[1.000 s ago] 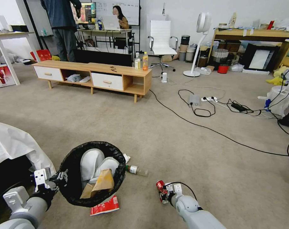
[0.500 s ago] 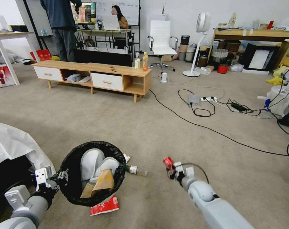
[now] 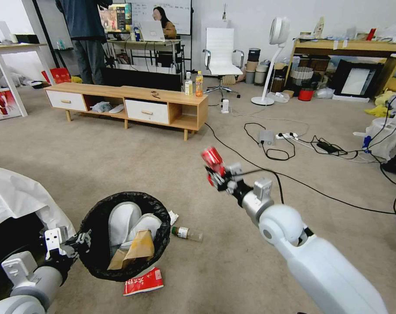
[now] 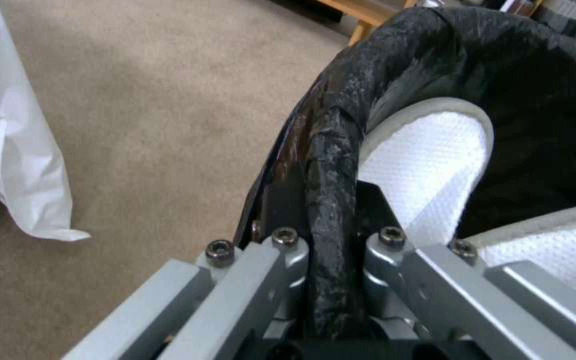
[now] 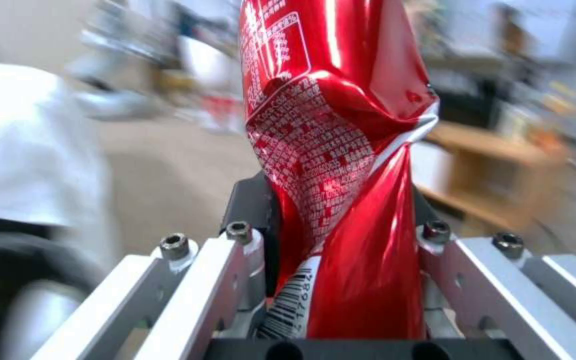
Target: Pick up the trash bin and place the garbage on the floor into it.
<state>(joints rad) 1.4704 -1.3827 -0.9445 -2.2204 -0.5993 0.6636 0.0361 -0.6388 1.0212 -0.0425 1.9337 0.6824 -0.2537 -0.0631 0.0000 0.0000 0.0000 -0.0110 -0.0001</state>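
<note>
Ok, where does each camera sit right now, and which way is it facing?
Head view: on the robot's head, looking forward and down at the floor; both arms show, the left gripper on the bin, the right gripper holding up the can.
Left wrist view: on the left wrist, looking along the fingers clamping the bin rim.
Right wrist view: on the right wrist, looking along the fingers gripping the can.
Shared: head and left wrist views both show the bin; head and right wrist views both show the can.

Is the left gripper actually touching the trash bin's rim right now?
Touching. In the left wrist view the left gripper is shut on the bag-covered rim of the trash bin, one finger on each side, no gap.
</note>
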